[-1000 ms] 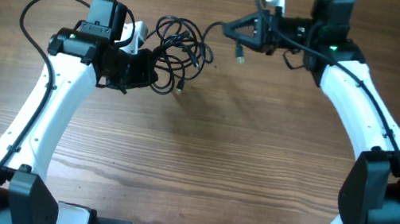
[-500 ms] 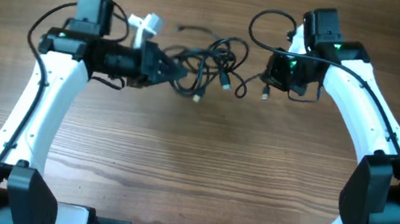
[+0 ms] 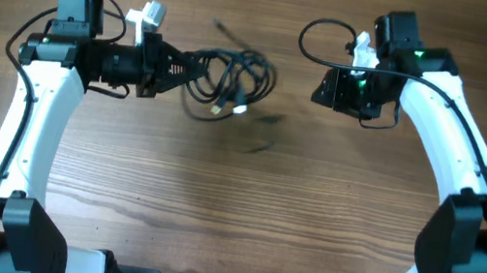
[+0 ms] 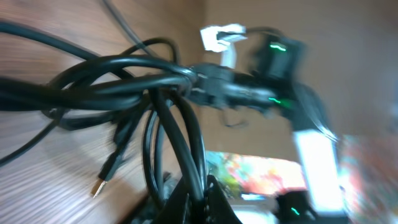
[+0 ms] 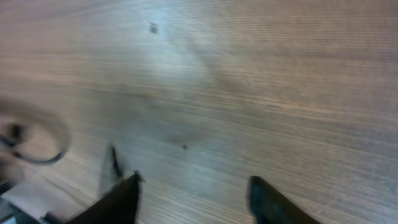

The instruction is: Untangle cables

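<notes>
**Left pincer holds the knot; right pincer spread over bare wood**

The tangled bundle of thin black cables (image 3: 230, 74) hangs in the air over the far side of the brown wood-grain table (image 3: 241, 215), left of centre, between the two arms. The left gripper (image 3: 179, 67) reaches in from the left, its fingers pressed together on the left end of the bundle. In the left wrist view, which is blurred, several loops of the cables (image 4: 137, 74) cross in one thick knot, and strands run down into the black fingertips of the left gripper (image 4: 198, 200). A small metal-tipped plug (image 4: 99, 185) hangs from the knot well above the wood; overhead, that kind of plug end (image 3: 218, 110) shows at the bundle's near side. One loose strand (image 3: 219, 27) trails away toward the far edge.

The right gripper (image 3: 323, 88) sits to the right of the bundle, apart from it. In its own wrist view the right gripper (image 5: 196, 193) has its two dark fingers (image 5: 126, 194) standing wide apart, with only bare table (image 5: 249, 74) between them and nothing held.
</notes>
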Robot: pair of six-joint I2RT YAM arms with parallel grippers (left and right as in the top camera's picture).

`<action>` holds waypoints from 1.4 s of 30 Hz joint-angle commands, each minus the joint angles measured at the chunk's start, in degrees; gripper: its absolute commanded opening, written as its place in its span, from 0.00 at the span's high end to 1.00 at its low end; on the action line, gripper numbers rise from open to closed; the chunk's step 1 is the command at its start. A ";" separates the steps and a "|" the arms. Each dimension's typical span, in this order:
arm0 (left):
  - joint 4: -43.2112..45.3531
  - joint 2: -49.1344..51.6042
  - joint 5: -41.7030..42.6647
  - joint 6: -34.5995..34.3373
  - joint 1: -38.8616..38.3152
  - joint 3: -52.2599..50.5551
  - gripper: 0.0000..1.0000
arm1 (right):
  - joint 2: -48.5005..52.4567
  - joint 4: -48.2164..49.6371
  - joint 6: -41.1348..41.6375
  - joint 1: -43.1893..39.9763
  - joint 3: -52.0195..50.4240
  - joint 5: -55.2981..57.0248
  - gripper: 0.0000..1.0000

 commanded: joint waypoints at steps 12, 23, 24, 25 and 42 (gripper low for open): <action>-3.98 -0.13 -2.95 20.06 -5.18 0.20 0.96 | -8.28 7.02 -1.46 8.07 3.19 -9.11 0.32; -2.47 -0.13 13.40 11.28 -3.56 0.20 0.96 | -2.45 11.28 -19.41 14.16 2.84 -9.97 0.32; -2.47 -0.13 13.64 11.26 -3.56 0.20 0.96 | -2.16 11.41 -20.50 14.27 2.67 -10.12 0.33; -2.47 -0.13 13.79 11.28 -3.56 0.20 0.96 | -1.75 11.43 -21.62 14.32 2.62 -9.86 0.35; 6.38 -0.13 22.10 10.45 1.16 0.20 0.96 | 1.73 15.43 -17.55 13.57 2.62 -23.19 0.32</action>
